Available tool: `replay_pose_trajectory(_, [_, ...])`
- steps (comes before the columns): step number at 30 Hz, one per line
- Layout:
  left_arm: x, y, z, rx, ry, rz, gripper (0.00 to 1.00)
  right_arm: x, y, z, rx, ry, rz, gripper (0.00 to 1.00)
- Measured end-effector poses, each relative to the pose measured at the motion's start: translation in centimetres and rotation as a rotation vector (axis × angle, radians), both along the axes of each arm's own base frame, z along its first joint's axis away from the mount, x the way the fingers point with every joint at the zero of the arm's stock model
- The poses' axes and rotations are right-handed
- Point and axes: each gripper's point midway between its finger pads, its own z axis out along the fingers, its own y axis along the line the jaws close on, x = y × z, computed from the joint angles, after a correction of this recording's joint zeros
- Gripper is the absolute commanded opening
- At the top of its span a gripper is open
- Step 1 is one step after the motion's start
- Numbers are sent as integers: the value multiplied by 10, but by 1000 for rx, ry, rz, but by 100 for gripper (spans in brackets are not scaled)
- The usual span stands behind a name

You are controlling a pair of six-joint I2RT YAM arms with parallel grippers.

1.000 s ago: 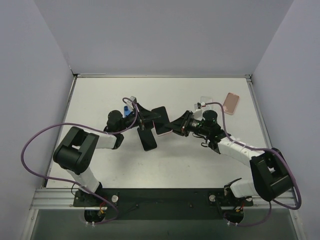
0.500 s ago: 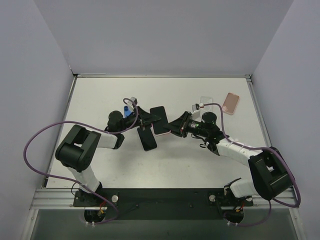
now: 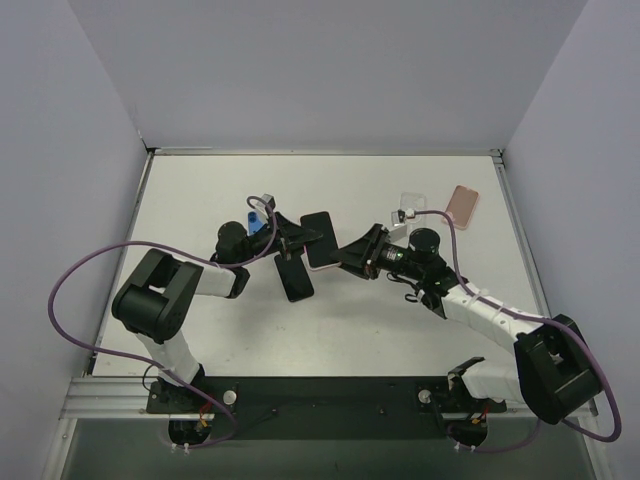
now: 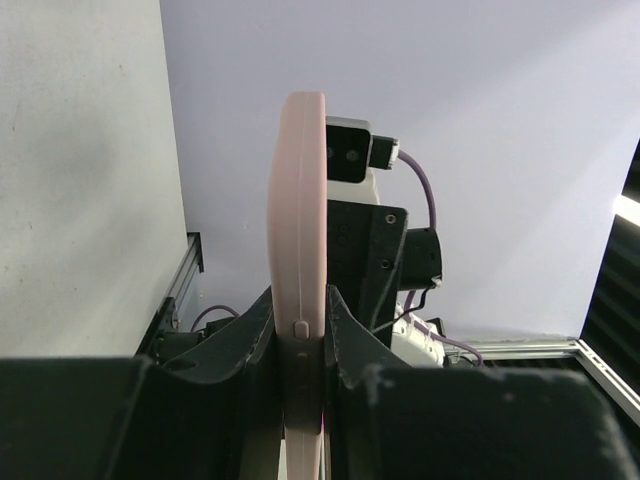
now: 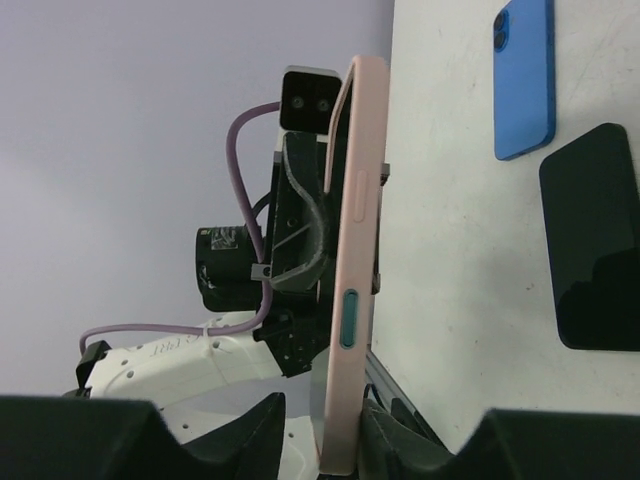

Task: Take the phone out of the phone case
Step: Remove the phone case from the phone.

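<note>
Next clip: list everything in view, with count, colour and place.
pink phone case: one, pink, held off the table between both grippers
phone: one, dark screen up, apparently in that case
black phone: one, black, flat on the table below the left gripper in the top view
blue phone: one, blue, flat on the table beside the black one
pink slab: one, far right corner; phone or case, cannot tell
clear flat item: one, beside the pink slab; probably a case
table: one, white
left gripper: clamped on the case
right gripper: around the case's other end, gap at one finger
</note>
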Motion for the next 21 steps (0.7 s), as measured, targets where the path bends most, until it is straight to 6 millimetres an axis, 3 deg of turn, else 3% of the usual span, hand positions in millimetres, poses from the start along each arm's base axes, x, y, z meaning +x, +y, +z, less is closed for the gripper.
replay_pose_trajectory(4, [1, 0, 1, -5, 5, 2, 0, -1, -3, -10, -11, 25, -21, 10])
replay_pose_trajectory(5, [1, 0, 0, -5, 4, 3, 0, 0, -4, -12, -10, 31, -28, 2])
replay_pose_trajectory(8, [1, 0, 0, -4, 0, 6, 0, 0, -4, -13, 2, 47, -42, 0])
replay_pose_trajectory(11, [1, 0, 1, -5, 1, 7, 32, 1, -4, -12, 8, 48, -55, 0])
replay_pose_trajectory(12, [1, 0, 1, -7, 3, 8, 37, 1, -4, -12, 11, 48, -58, 0])
replay_pose_trajectory(18, [3, 1, 5, -27, 24, 14, 53, 0, -3, -11, 24, 44, -59, 0])
replay_pose_trajectory(21, [4, 1, 6, -35, 30, 15, 52, -1, -2, -9, 31, 38, -52, 0])
